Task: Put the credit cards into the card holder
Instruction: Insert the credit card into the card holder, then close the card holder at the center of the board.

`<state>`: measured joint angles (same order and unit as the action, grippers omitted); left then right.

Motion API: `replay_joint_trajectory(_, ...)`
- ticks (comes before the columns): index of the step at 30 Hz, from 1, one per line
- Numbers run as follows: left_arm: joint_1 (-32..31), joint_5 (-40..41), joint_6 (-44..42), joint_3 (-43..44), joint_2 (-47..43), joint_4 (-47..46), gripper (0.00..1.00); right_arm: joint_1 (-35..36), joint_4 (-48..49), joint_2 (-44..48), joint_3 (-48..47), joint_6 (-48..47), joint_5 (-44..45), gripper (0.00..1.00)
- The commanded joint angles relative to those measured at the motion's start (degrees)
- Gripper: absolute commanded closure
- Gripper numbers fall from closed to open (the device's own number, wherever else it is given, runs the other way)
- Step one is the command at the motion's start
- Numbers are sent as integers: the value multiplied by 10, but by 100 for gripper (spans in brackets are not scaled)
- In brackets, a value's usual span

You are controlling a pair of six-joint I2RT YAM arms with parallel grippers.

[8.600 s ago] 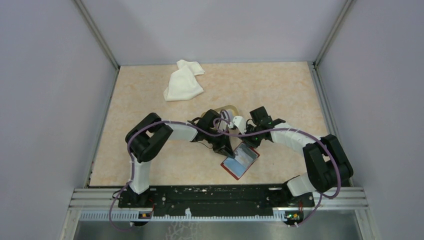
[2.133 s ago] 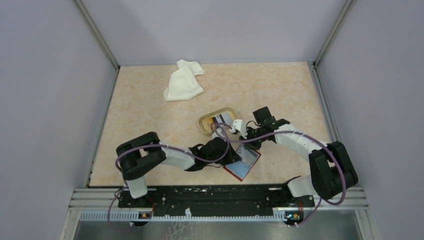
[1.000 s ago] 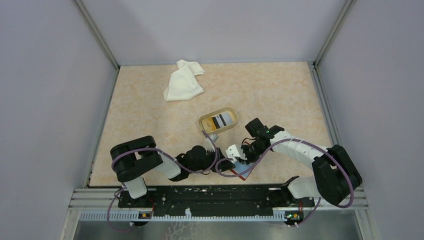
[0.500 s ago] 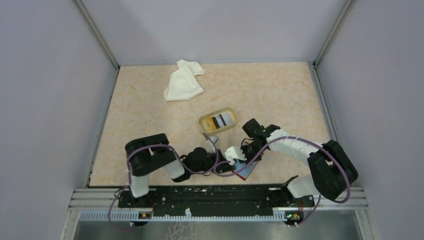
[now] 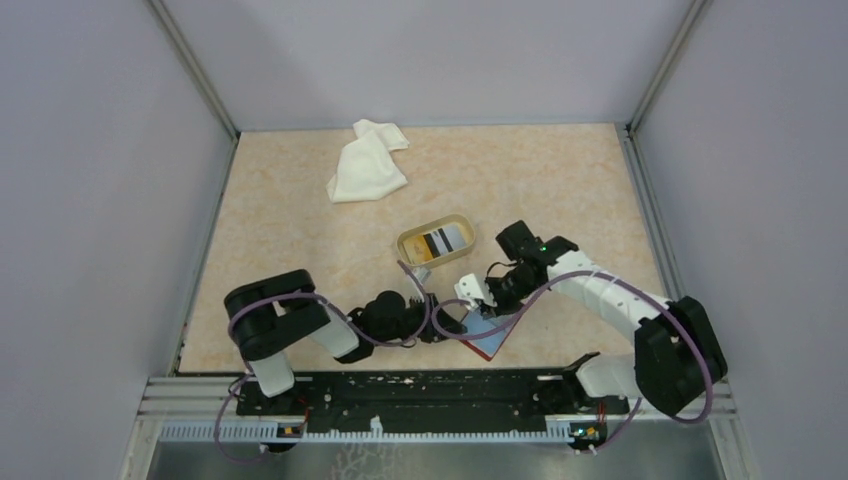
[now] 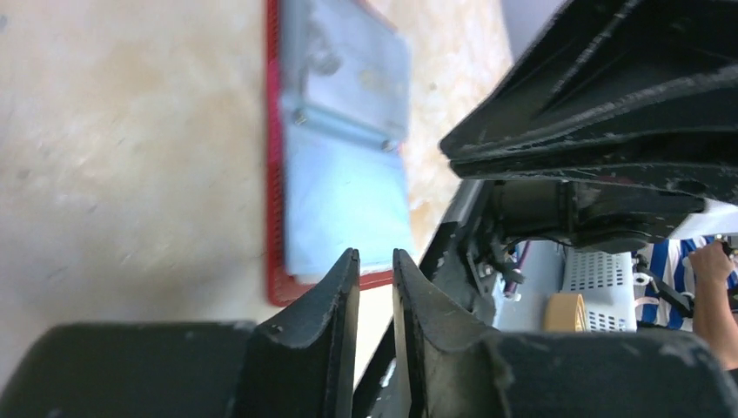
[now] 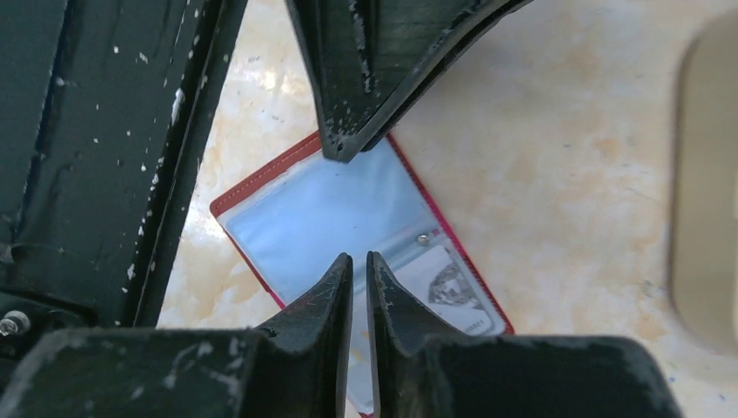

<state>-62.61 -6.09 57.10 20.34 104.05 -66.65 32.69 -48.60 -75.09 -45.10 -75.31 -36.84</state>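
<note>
Credit cards point(image 5: 438, 240) are seen lying in a tan oval dish point(image 5: 405, 245) near the middle of the table point(image 5: 560, 180); a dark-striped one and a white one can be made out. The card holder point(image 5: 488, 338) is spread open and flat on the table, nearer the arm bases than the dish and apart from it, with its clear pockets facing up and a red border around them. In the right wrist view a pale printed card point(image 7: 446, 287) is seen tucked inside one pocket of the holder, beside a small metal stud.

The left gripper point(image 6: 375, 261) is held low beside the holder's near end, its two fingers drawn almost together with only a thin slit between them; nothing is seen between them. The right gripper point(image 7: 358, 266) is poised over the holder from the other side, and its fingers are likewise nearly closed with nothing visible in the slit. In the right wrist view the tip of a left finger point(image 7: 339, 144) is seen at the holder's red edge; whether it touches cannot be told.

A crumpled white cloth point(image 5: 366, 166) is left at the far side of the table, well apart from everything else.
</note>
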Motion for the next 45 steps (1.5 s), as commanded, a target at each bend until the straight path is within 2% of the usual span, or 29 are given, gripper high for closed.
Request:
replay_joint_trajectory(1, 3, 3, -84, 18, -92, 58, 73, -39, -12, 60, -39, 10, -121, 87)
replay_joint_trajectory(4, 3, 25, -133, 9, -190, 129, 70, -50, 23, 100, -44, 63, -115, 77)
replay_joint_trajectory(7, 3, 67, -168, -1, -284, 216, 61, -52, 61, 136, -53, 120, -82, 64)
replay_joint_trajectory(10, 3, 109, -194, -23, -360, 267, 43, -53, 103, 165, -61, 204, -32, 47)
replay_joint_trajectory(11, 3, 120, -195, -38, -382, 268, 34, -54, 124, 171, -61, 241, -14, 42)
replay_joint_trajectory(13, 3, 145, -181, -74, -420, 256, 10, -58, 124, 174, -63, 263, -4, 41)
replay_joint_trajectory(14, 3, 156, -167, -96, -436, 245, 2, -61, 119, 172, -62, 264, -2, 40)
replay_joint_trajectory(18, 3, 172, -86, -194, -479, 137, 1, -103, 150, 168, -22, 274, 23, 38)
replay_joint_trajectory(20, 4, 160, -51, -236, -483, 84, 2, -114, 161, 168, -3, 262, 100, 38)
replay_joint_trajectory(22, 3, 136, -21, -243, -481, 83, 2, -117, 171, 165, 13, 258, 164, 38)
replay_joint_trajectory(25, 3, 103, 6, -216, -459, 115, 3, -125, 163, 159, 17, 251, 182, 38)
replay_joint_trajectory(29, -1, 90, 54, -184, -403, 116, 12, -143, 154, 153, 29, 243, 197, 39)
replay_joint_trajectory(32, -24, 119, 80, -162, -348, 131, 17, -151, 138, 131, 26, 238, 200, 44)
replay_joint_trajectory(35, -56, 163, 105, -131, -303, 162, 17, -151, 124, 100, 20, 235, 222, 50)
replay_joint_trajectory(39, -100, 225, 153, -95, -245, 187, 17, -153, 98, 61, 14, 226, 207, 58)
replay_joint_trajectory(45, -116, 222, 230, -65, -158, 170, 17, -153, 90, 7, 24, 219, 205, 63)
